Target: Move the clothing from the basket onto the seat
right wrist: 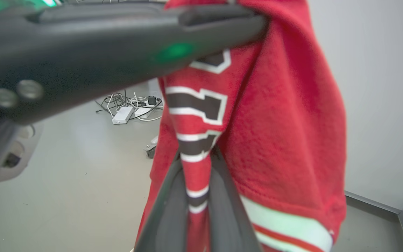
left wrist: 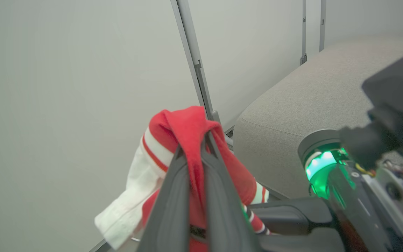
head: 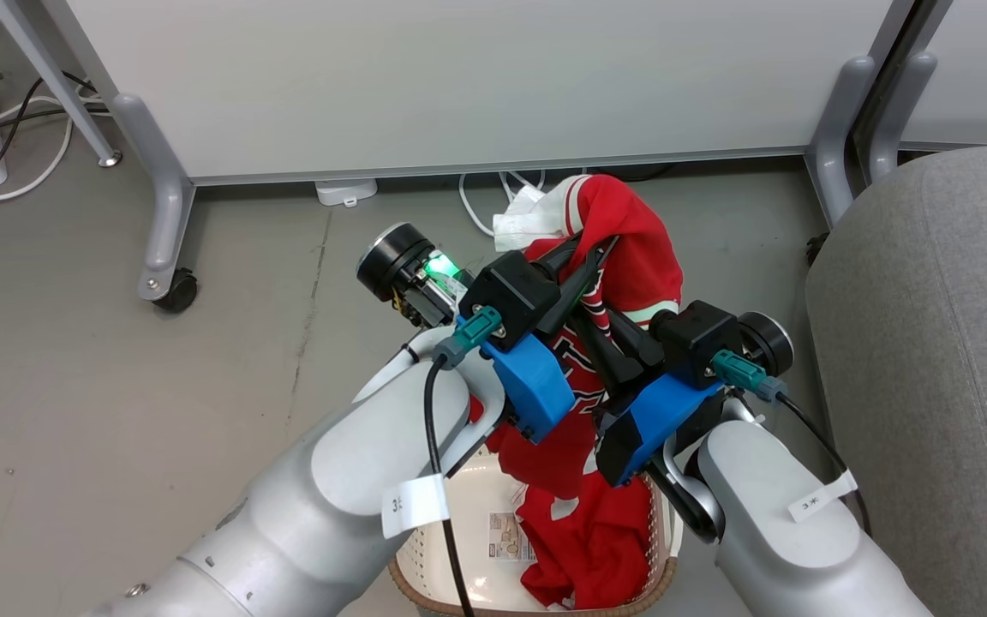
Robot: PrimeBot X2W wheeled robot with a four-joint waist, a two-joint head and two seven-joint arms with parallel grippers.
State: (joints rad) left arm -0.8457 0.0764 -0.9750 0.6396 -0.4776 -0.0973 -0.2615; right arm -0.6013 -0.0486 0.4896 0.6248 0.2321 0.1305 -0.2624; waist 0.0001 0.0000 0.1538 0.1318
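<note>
Clothing (head: 631,248): raised above the basket (head: 451,523) and held in the air by both arms, over the grey floor (head: 74,386) and short of the seat (head: 930,343).

Left jaws: closed on a bunched fold of red cloth at the top of the bundle, beside the white trim (left wrist: 131,206). The left wrist view shows the fold pinched between the two fingers (left wrist: 170,203).

Right jaws: clamped lower down on a strip of the jersey (right wrist: 285,122) that carries black-and-white lettering. The right wrist view shows the cloth squeezed between them.

Basket: the lower end of the red cloth hangs down inside it, beside the barcode sticker (head: 511,536). Cannot tell whether the red heap at the bottom is the hem of the lifted jersey or a second, separate piece.

Seat: far right. The visible part of the grey cushion is bare, and no garment touches it.

Status (judgement): grasp done, lift partly done, transfer not yet done. Left to do: clear the cloth from the basket rim, carry it rightward, lay it on the cushion and release. Then check the basket for anything left.
</note>
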